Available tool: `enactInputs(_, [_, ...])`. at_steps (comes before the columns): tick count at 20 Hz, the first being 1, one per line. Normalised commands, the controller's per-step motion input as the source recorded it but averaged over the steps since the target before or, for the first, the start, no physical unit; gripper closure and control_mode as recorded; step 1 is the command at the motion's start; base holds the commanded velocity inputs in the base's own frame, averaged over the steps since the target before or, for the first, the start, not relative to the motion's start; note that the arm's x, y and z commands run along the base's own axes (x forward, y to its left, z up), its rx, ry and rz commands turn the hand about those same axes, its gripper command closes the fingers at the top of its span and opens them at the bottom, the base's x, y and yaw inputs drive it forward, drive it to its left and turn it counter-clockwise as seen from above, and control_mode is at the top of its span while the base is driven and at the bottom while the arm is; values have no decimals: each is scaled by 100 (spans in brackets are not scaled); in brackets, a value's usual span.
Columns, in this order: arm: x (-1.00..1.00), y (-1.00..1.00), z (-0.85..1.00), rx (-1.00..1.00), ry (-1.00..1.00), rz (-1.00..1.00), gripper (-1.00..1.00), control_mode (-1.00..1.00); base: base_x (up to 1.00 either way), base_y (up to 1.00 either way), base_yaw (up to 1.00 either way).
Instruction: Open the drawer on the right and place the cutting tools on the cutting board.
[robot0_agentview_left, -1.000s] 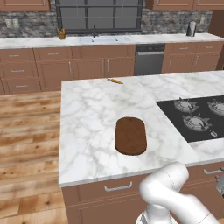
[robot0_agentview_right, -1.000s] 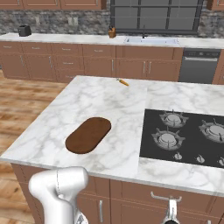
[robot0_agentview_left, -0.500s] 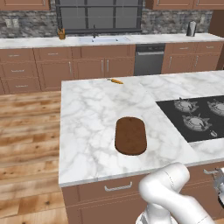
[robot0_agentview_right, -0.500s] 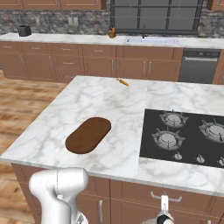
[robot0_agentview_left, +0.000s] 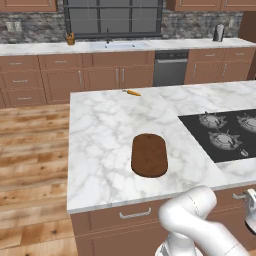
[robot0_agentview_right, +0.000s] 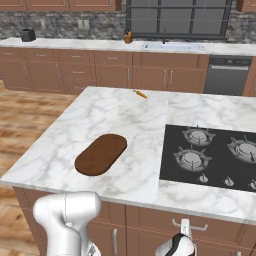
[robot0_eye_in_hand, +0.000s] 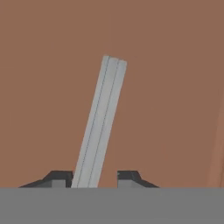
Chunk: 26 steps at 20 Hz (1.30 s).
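I count one cutting board (robot0_agentview_left: 149, 154) and one carrot (robot0_agentview_left: 132, 92) on the surface (robot0_agentview_left: 100, 130); my end effector (robot0_eye_in_hand: 94, 180) straddles one silver drawer handle (robot0_eye_in_hand: 100, 122), can't tell if it's gripped.

White marble island tabletop (robot0_agentview_left: 100, 145) in the foreground. Dark brown cutting board (robot0_agentview_left: 149, 154) lying flat near the tabletop's near edge, long axis running near to far. Small orange carrot (robot0_agentview_left: 132, 92) at the far edge, well apart from the board. Black cooktop (robot0_agentview_left: 220, 135) set into the right side. White arm (robot0_agentview_left: 192, 227) rising at lower right, in front of the drawer fronts.
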Motion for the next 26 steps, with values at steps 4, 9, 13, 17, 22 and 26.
enactInputs(4, [-17, -27, 0, 0, 5, 0, 100, -100, 0, 0, 0])
enactInputs(9, [-46, -22, 0, 0, 1, 0, 100, -100, 0, 0, 0])
enactInputs(13, [-70, -11, 0, 0, 0, 0, 100, -100, 0, 0, 0])
enactInputs(17, [-90, -11, 0, 0, 0, 0, 100, -100, 0, 0, 0])
enactInputs(22, [-99, -9, 0, 0, 0, 0, 100, -100, 0, 0, 0])
enactInputs(26, [-97, -5, 0, 0, 0, 0, 100, -100, 0, 0, 0])
